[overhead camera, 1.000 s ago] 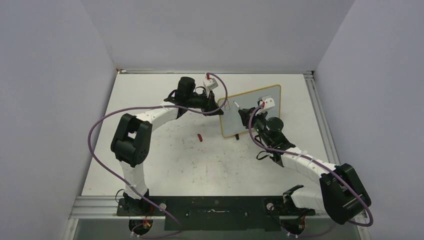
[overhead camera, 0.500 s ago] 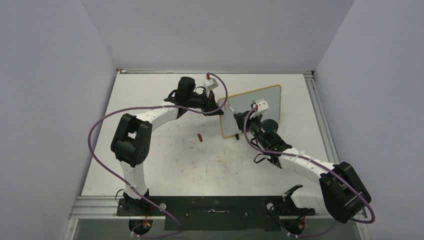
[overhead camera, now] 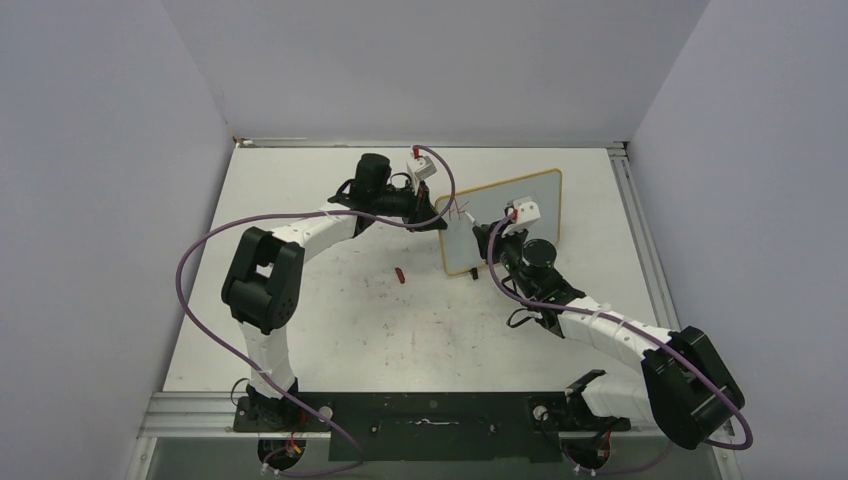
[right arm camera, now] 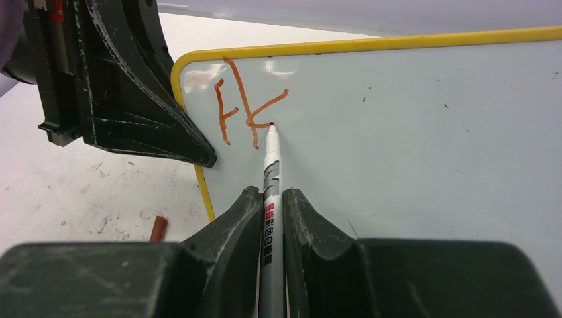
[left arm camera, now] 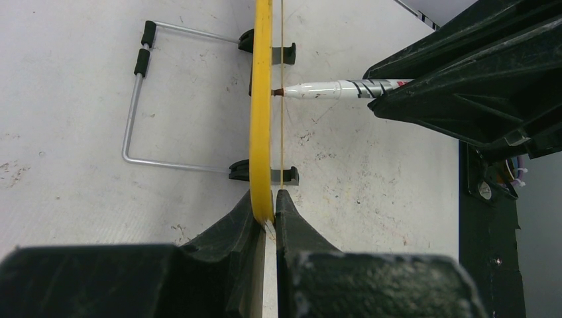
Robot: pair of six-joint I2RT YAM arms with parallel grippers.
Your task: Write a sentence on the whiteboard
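Glossy board on a scuffed, matt desk.
The whiteboard (right arm camera: 411, 132) has a smooth, glossy white face and a sleek yellow rim. Its stand (left arm camera: 132, 112) is bare metal wire with black rubbery feet. The marker (right arm camera: 272, 165) has a shiny plastic barrel. The desk (overhead camera: 350, 320) is matt white and stained. The left end effector (left arm camera: 266, 199) and right end effector (right arm camera: 272, 195) look like grainy, matt black plastic.

marker (right arm camera: 272, 173) shifted left, sentence (right arm camera: 242, 109) strokes added
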